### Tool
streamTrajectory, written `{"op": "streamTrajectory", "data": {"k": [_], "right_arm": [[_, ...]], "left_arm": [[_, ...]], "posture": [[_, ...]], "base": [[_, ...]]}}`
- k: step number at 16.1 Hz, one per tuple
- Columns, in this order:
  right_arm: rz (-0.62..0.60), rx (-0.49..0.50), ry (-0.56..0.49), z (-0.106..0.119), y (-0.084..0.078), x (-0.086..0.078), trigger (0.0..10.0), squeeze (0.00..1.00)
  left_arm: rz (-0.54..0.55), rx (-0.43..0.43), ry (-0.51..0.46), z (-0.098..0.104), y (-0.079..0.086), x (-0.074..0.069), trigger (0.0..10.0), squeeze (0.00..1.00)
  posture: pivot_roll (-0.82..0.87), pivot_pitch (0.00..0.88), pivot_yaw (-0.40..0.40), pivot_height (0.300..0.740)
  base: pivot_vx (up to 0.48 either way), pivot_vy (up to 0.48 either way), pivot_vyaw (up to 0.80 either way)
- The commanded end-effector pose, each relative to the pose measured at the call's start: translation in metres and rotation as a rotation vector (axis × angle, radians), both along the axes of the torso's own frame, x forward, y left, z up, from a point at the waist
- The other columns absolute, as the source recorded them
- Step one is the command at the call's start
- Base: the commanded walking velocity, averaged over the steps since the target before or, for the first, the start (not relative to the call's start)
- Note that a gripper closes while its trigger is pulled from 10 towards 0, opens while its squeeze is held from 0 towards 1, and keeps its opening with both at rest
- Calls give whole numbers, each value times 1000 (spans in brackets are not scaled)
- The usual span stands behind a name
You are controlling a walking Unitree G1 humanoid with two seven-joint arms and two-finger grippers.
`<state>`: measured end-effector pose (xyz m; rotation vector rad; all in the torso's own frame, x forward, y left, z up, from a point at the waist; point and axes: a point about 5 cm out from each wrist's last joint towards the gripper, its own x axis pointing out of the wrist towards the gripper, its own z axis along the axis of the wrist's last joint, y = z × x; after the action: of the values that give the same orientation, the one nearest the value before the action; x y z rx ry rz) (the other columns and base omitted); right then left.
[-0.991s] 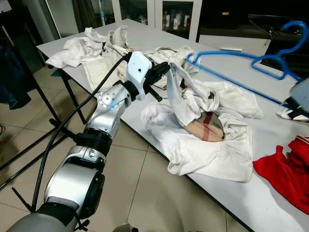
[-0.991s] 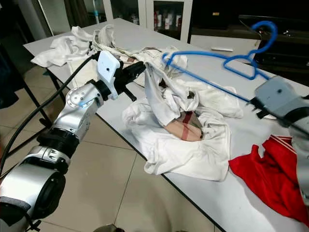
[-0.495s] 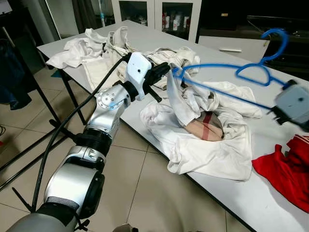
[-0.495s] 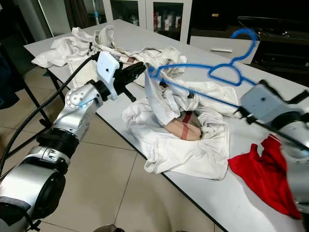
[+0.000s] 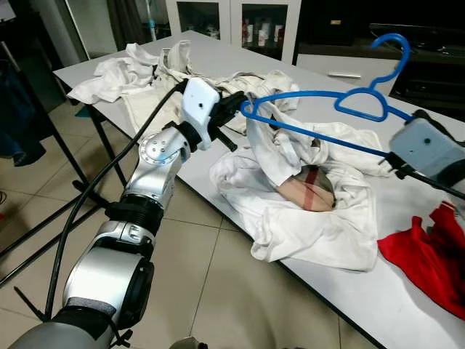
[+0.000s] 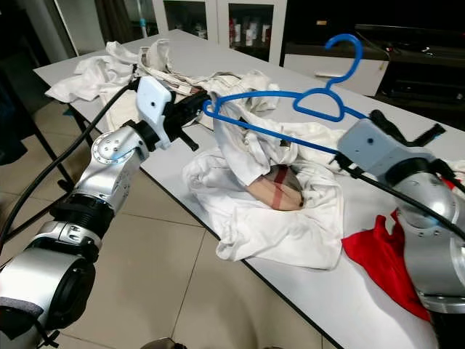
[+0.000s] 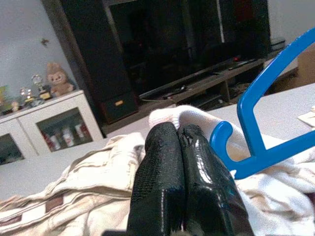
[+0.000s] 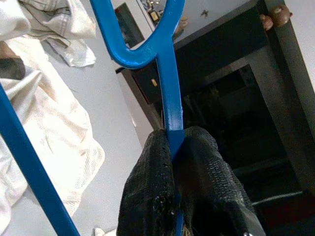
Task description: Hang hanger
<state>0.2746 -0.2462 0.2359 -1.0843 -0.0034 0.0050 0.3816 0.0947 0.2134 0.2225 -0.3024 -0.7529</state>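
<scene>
The hanger, clamped in the right gripper, could be snagged by the shirt pinched in the left gripper beside its tip.

Both arms are chunky silver metal, built from rounded segments with black rings at the joints. A thick black cable runs along the left arm, a thinner one along the right. Each wrist carries a pale grey-white boxy housing. The left gripper and right gripper have long black fingers with a grippy textured surface.
</scene>
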Motion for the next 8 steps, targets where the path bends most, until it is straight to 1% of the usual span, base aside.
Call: {"op": "streamTrajectory", "data": {"k": [1, 3, 5, 6, 7, 8], "right_arm": [[103, -5, -27, 9, 21, 0, 10000, 0], [103, -9, -39, 13, 23, 2, 10000, 0], [128, -63, -43, 13, 31, 3, 10000, 0], [130, -87, -38, 11, 31, 2, 10000, 0], [121, -104, -26, 8, 29, 2, 10000, 0], [103, -123, -9, 5, 23, 1, 10000, 0]], "left_arm": [[-49, 21, -8, 0, -13, -3, 10000, 0], [-51, 21, -7, -2, -13, -3, 10000, 0], [-53, 24, -5, -3, -14, -4, 10000, 0], [-53, 25, -6, -3, -14, -4, 10000, 0], [-52, 28, -6, -3, -14, -4, 10000, 0], [-51, 33, -7, -3, -13, -4, 10000, 0]], "posture": [[-60, 0, 65, 723], [-61, 0, 64, 723], [-61, 0, 64, 723], [-61, 0, 64, 723], [-60, 0, 62, 723], [-61, 0, 63, 723]], "base": [[0, 0, 0], [0, 0, 0], [0, 0, 0], [0, 0, 0], [0, 0, 0], [0, 0, 0]]}}
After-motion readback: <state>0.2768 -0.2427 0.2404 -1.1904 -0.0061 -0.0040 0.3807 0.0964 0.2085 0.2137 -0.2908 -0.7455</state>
